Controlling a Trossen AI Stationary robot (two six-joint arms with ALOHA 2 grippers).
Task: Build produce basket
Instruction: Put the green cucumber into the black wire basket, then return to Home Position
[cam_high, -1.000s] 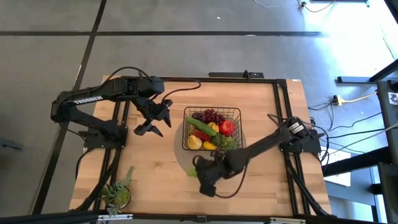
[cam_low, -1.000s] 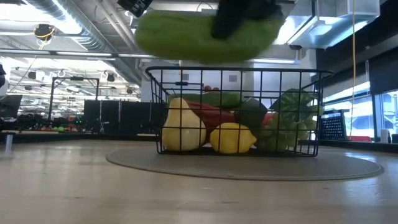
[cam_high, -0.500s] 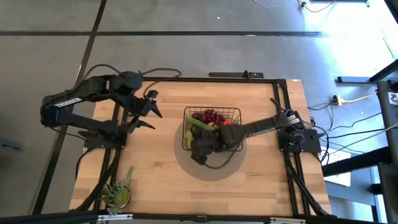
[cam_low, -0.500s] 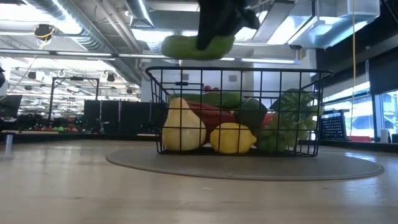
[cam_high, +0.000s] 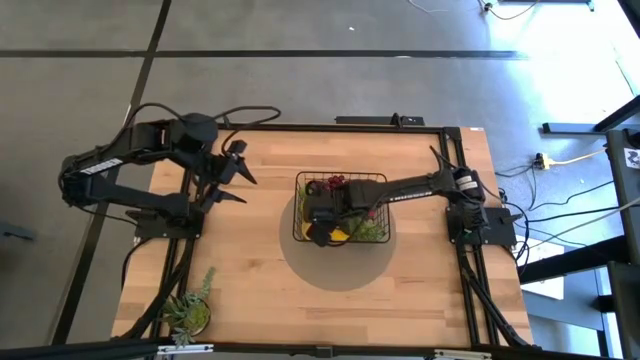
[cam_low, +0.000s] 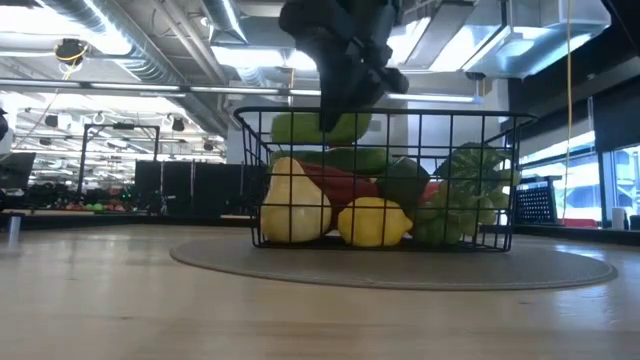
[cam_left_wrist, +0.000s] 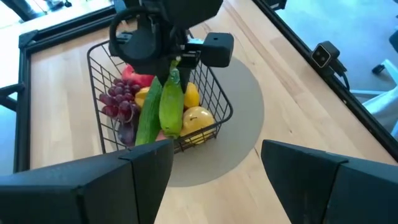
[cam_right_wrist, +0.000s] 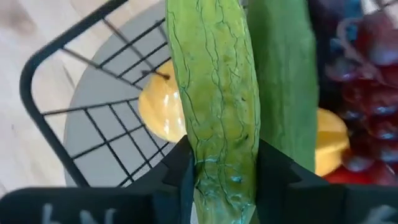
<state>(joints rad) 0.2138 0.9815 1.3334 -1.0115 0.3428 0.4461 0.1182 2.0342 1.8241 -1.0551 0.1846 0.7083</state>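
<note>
Holding: right gripper (cam_right_wrist: 217, 168) clamped on a light green cucumber (cam_right_wrist: 217, 93), over the left part of the basket (cam_high: 383, 181), cucumber's lower end at rim level in the low view.
Basket: black wire basket mid-table on a grey round mat (cam_high: 340, 268).
Basket contents: purple grapes (cam_left_wrist: 118, 99), dark green cucumber (cam_left_wrist: 148, 115) beside the held one, lemon (cam_low: 374, 222), yellow-orange mango (cam_low: 294, 213), red pieces, leafy green item (cam_low: 470, 185) at the right end.
Hidden: in the high view the right gripper and wrist cover most of the basket's left half; the held cucumber cannot be made out there. Red pieces mostly hidden behind other produce; kind unclear.
Cut off: left gripper's (cam_high: 228, 180) own fingers fill the bottom of the left wrist view.
Change: one second ago the right gripper was off the mat's front-left with the cucumber; now it is over the basket. Left arm has pulled back toward the table's left edge.
Left gripper: wide apart, nothing held, well clear of the basket.
Other: small potted plant (cam_high: 190, 310) at the front-left corner.
</note>
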